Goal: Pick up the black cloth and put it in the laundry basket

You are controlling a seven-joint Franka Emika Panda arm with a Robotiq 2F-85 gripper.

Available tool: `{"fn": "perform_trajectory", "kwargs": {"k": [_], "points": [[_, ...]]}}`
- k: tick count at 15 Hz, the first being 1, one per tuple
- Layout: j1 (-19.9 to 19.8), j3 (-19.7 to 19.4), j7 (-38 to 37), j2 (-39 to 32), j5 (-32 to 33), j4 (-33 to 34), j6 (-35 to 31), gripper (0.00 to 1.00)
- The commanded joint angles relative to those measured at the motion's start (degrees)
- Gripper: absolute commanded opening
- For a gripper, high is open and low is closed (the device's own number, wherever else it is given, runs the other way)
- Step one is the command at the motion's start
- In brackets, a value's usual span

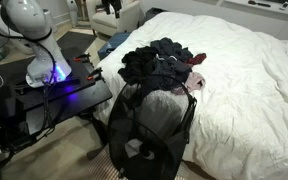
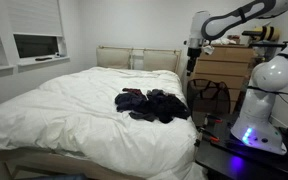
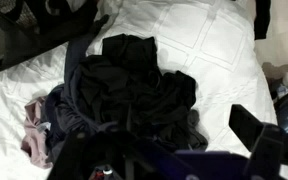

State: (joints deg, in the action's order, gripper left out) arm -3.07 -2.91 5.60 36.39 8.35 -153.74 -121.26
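A black cloth (image 3: pixel 134 85) lies on top of a pile of dark clothes on the white bed; the pile shows in both exterior views (image 1: pixel 162 62) (image 2: pixel 152 104). The black mesh laundry basket (image 1: pixel 149 130) (image 2: pixel 210 97) stands on the floor against the bed's side, next to the pile. My gripper (image 2: pixel 194 58) (image 3: pixel 149 138) hangs high above the pile near the bed's edge, well clear of the clothes. It looks open and empty. Its right finger shows clearly in the wrist view; its left finger is lost against the dark cloth.
A pink garment (image 3: pixel 34 132) sticks out at the edge of the pile. The white duvet (image 1: pixel 244 90) covers the bed. The robot base (image 1: pixel 29 35) stands on a dark table beside the basket. A wooden dresser (image 2: pixel 224 70) stands behind the basket.
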Motion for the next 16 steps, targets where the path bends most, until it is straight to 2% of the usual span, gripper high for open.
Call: {"fn": "perform_trajectory", "kwargs": {"k": [1, 5, 16], "points": [[0.05, -0.02, -0.02, 0.0, 0.0, 0.1, 0.15, 1.0], [-0.81, 0.31, -2.67, -3.26, -0.04, 1.96, -0.97, 1.0], [-4.81, 1.0, -14.88, -21.29, 1.32, 7.69, -18.04, 1.0]]}}
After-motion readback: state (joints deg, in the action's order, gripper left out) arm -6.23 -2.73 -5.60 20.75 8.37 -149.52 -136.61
